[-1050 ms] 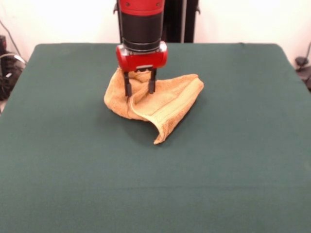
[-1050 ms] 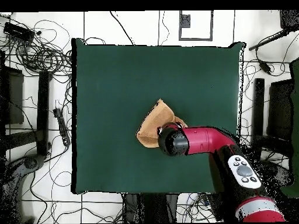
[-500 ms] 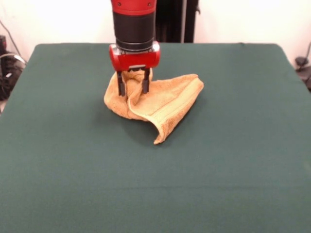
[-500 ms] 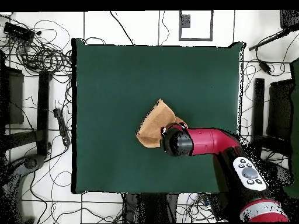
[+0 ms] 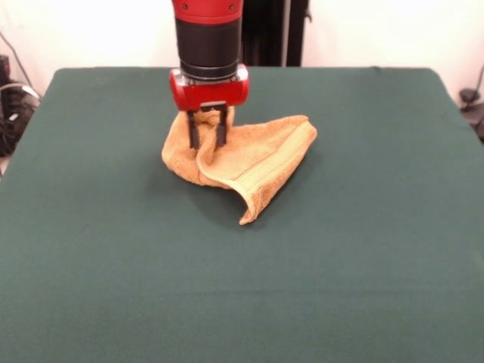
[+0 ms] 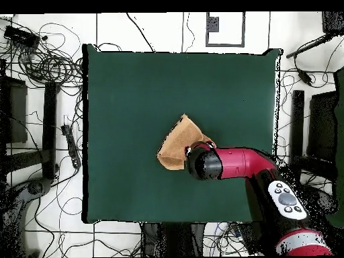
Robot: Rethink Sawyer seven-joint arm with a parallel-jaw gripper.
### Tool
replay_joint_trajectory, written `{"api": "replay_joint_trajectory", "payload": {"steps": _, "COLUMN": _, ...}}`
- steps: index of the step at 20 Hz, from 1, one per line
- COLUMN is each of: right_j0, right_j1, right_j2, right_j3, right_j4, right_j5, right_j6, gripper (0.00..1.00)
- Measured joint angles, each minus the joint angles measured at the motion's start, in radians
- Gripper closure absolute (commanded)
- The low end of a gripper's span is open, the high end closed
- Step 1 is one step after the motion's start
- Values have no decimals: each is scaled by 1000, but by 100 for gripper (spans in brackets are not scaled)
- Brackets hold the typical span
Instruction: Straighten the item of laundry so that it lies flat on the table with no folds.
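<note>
Right now the tool [image 5: 207, 141] stands with fingers apart over a raised fold of the bunched towel [image 5: 249, 162] mid-desk [image 5: 363, 249], so I'd say pinch only that top layer, then drag it outward

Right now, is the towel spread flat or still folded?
Folded. The towel lies bunched on the table, one banded edge doubled over into a point, under the claw.

Red and black arm [image 5: 209, 45]: vertical, upper centre of frame. Gripper [image 5: 208, 140]: pointing straight down, two dark fingers [image 5: 193, 134] parallel, narrow gap between them.
</note>
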Motion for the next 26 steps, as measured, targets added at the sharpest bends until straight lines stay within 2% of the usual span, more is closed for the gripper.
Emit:
{"api": "replay_joint_trajectory", "payload": {"steps": 19, "right_j0": 16, "right_j1": -1, "right_j2": -7, "right_j3": 0, "right_j4": 0, "right_j5": 0, "right_j6": 0, "gripper": 100}}
{"api": "replay_joint_trajectory", "payload": {"steps": 20, "right_j0": 36, "right_j1": -4, "right_j2": -16, "right_j3": 0, "right_j4": 0, "right_j5": 0, "right_j6": 0, "gripper": 0}}
{"api": "replay_joint_trajectory", "payload": {"steps": 26, "right_j0": 66, "right_j1": -12, "right_j2": -27, "right_j3": 9, "right_j4": 3, "right_j5": 0, "right_j6": 0, "gripper": 0}}
